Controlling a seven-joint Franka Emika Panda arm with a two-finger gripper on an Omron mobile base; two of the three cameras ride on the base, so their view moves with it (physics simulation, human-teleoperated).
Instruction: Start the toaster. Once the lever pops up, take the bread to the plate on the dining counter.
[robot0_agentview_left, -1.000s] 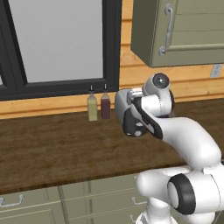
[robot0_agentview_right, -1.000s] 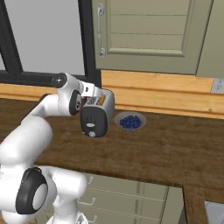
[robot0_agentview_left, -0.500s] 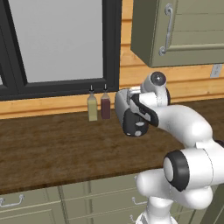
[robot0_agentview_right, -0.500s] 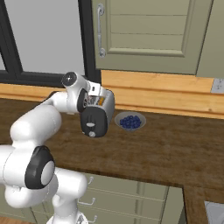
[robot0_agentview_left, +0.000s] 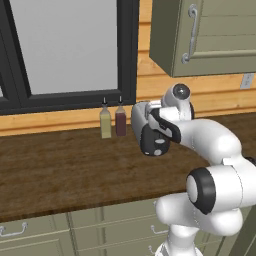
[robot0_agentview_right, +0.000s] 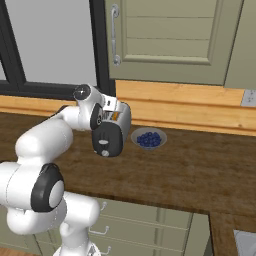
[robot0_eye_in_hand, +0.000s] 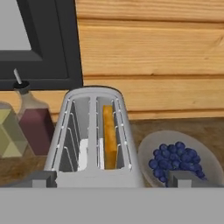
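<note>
From the left base view, the toaster stood on the dark wood worktop just right of two bottles, with the arm's hand pressed in against its black end panel and covering part of it. From the right base view, the toaster sat beside a bowl of blueberries, and a small pale knob showed low on the black panel; I could not pick out the lever itself, nor tell whether the jaws were open or closed. In the hand view, looking down the slots, the bread stood on edge in the right-hand slot, its top below the rim. I judged the work to be at the wait for the started toaster to pop up. The next move called for waiting for the lever to pop up, then grasping the bread.
</note>
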